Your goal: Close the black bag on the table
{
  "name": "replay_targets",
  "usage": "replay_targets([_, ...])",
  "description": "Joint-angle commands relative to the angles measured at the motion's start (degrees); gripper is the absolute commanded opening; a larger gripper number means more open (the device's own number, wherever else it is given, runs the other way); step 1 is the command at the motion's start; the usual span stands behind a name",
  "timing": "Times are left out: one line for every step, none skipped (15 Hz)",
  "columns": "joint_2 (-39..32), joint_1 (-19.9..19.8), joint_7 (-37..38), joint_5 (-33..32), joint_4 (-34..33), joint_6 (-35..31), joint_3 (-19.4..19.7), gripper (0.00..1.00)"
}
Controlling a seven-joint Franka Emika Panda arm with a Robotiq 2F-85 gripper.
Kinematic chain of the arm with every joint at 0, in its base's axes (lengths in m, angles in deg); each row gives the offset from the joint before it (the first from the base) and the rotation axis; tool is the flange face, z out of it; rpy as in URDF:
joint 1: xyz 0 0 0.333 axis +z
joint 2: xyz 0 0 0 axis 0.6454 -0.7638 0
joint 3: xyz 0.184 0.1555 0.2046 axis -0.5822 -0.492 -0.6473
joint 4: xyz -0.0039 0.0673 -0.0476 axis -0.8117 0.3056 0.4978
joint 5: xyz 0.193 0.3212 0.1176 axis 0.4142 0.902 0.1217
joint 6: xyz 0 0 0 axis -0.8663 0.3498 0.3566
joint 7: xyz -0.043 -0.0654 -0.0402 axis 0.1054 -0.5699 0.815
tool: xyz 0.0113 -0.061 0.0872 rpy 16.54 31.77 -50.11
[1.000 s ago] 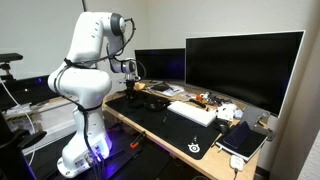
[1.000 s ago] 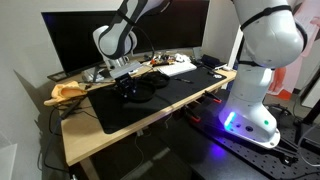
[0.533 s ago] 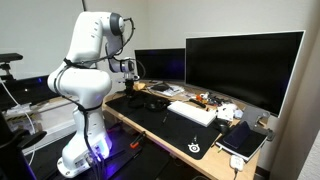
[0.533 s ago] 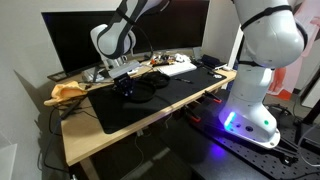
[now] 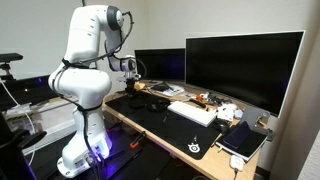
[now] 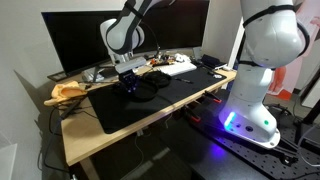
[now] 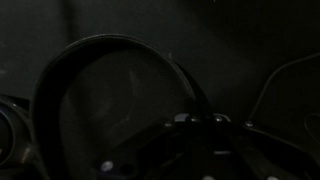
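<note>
The black bag (image 6: 145,87) is a low lumpy pouch on the black mat near the far side of the table (image 6: 128,136). In an exterior view (image 5: 152,103) it lies in front of the smaller monitor. My gripper (image 6: 128,84) points down at the bag's end and touches or nearly touches it; it also shows in an exterior view (image 5: 133,88). The wrist view is very dark: the black mat and a curved loop (image 7: 110,60) fill it, and the gripper (image 7: 200,135) is barely visible. The jaws are nearly shut.
A white keyboard (image 6: 178,68) lies beside the bag, also in an exterior view (image 5: 192,113). Two monitors (image 5: 243,65) stand along the back. A dark slab with a white edge (image 5: 243,140) lies at the desk's end. A tan object (image 6: 68,90) sits at the opposite end.
The arm's upper part has swung a little sideways along the table. The gripper stays low at the bag, shifted only slightly.
</note>
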Motion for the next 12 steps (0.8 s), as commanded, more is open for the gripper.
replay_targets([5.21,-4.18,-10.0,5.27,5.86,-1.43,-2.08,0.01])
replay_targets([6.06,-4.95,-13.18,6.69,6.62,-1.42,-2.68,0.01])
replay_targets([7.14,-5.58,-15.81,7.84,7.39,-1.35,-3.17,0.01])
replay_targets([8.14,-6.07,-17.95,8.84,8.1,-1.24,-3.51,0.01])
replay_targets([9.18,-6.58,-19.98,9.77,8.66,-0.97,-3.86,0.01])
replay_targets([10.03,-7.02,-21.47,10.58,9.22,-0.87,-4.06,0.01])
replay_targets([10.89,-7.47,-23.16,11.46,9.73,-0.7,-4.28,0.01])
replay_targets([11.79,-7.84,-24.63,12.24,10.18,-0.45,-4.38,0.01])
replay_targets([12.59,-8.09,-25.82,12.88,10.6,-0.27,-4.4,0.01])
replay_targets([13.52,-8.43,-27.19,13.44,10.94,0.09,-4.4,0.01])
replay_targets([14.35,-8.67,-28.23,13.97,11.31,0.32,-4.38,0.01])
replay_targets([15.17,-9.01,-29.4,14.4,11.44,1.0,-4.28,0.01])
